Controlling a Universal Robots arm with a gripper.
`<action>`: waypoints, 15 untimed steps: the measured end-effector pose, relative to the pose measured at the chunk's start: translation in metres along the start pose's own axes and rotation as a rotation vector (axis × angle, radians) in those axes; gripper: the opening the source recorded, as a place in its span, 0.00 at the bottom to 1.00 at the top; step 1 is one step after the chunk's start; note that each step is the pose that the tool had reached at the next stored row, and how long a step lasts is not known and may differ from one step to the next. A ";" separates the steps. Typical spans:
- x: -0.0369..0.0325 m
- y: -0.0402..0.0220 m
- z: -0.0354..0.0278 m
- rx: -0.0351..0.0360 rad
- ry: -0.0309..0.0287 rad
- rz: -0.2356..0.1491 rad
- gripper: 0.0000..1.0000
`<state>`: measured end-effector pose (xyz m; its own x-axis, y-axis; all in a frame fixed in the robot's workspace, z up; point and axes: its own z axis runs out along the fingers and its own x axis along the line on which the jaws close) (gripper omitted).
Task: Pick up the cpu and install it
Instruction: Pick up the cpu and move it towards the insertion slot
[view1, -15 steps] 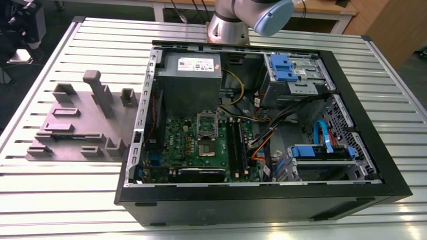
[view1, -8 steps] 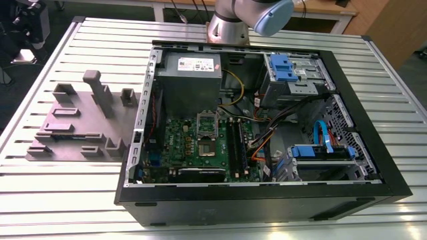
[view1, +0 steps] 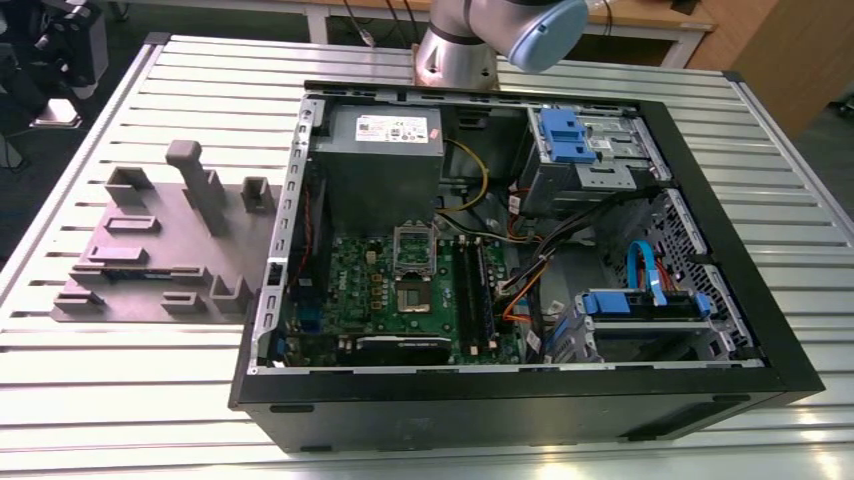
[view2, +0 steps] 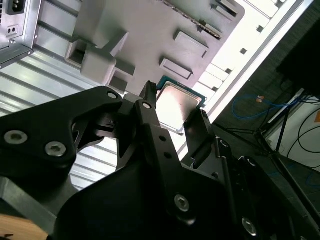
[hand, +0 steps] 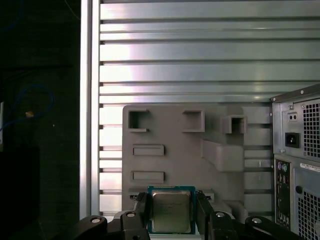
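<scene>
We see the hand (hand: 172, 204) clenched on the cpu (hand: 171, 215). Its two black fingers (hand: 141, 210) press the chip's opposite edges, and its silvery top faces the camera in both wrist views (view2: 179, 106). The chip hangs clear of the grey fixture plate (hand: 200, 160), which lies on the slatted table (hand: 200, 65) beside the rear panel of the computer case (hand: 300, 165).

In the exterior view the case (view1: 534, 410) lies open on the table (view1: 774, 200), with the plate (view1: 147, 250) at the exterior view's left of it. On the motherboard (view1: 380, 320) the socket (view1: 412, 296) sits uncovered, with its hinged silver frame (view1: 415, 243) just beside it. The arm (view1: 494, 35) rises behind the case.
</scene>
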<state>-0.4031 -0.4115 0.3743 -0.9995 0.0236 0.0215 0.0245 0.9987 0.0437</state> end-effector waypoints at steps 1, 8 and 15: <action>-0.0008 0.0000 0.0000 0.0000 0.0000 0.000 0.47; -0.0060 0.0002 -0.0001 0.0000 0.0000 0.000 0.47; -0.0093 0.0003 -0.0002 0.0000 0.0000 0.000 0.47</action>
<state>-0.3938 -0.4115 0.3743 -0.9995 0.0237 0.0214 0.0246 0.9987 0.0437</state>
